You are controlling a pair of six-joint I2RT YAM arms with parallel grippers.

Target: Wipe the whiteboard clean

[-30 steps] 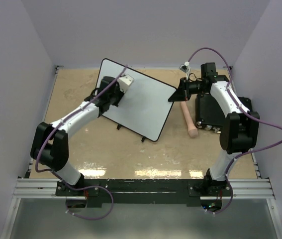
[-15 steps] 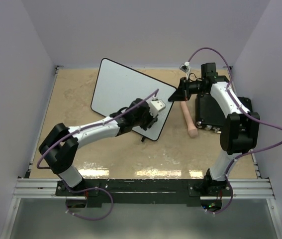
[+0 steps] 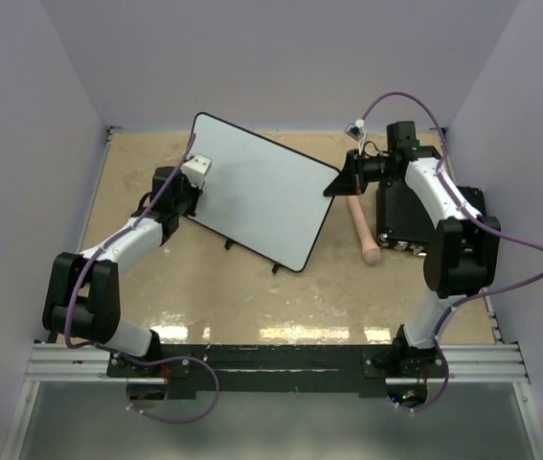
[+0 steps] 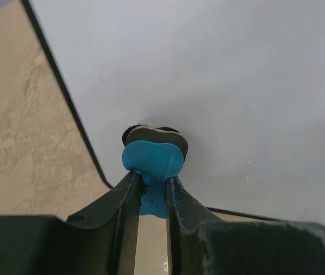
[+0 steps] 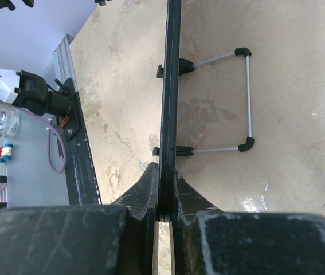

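The left tool (image 4: 152,182) is clenched on a small blue eraser (image 4: 152,157), whose dark pad presses against the whiteboard (image 3: 271,201) near its left edge. The whiteboard stands tilted mid-way across the tan tabletop (image 3: 175,278). The right tool (image 5: 163,172) pinches its right corner by the black rim. Further right lie a pale wooden handle (image 3: 367,235) and a black box (image 3: 403,206).

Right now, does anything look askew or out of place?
The whiteboard sits skewed, diagonal to the table edges, its right corner pinched by the right gripper. The left gripper presses a blue eraser near its left edge. A wooden-handled tool lies beside the black box. No spill or damage shows.
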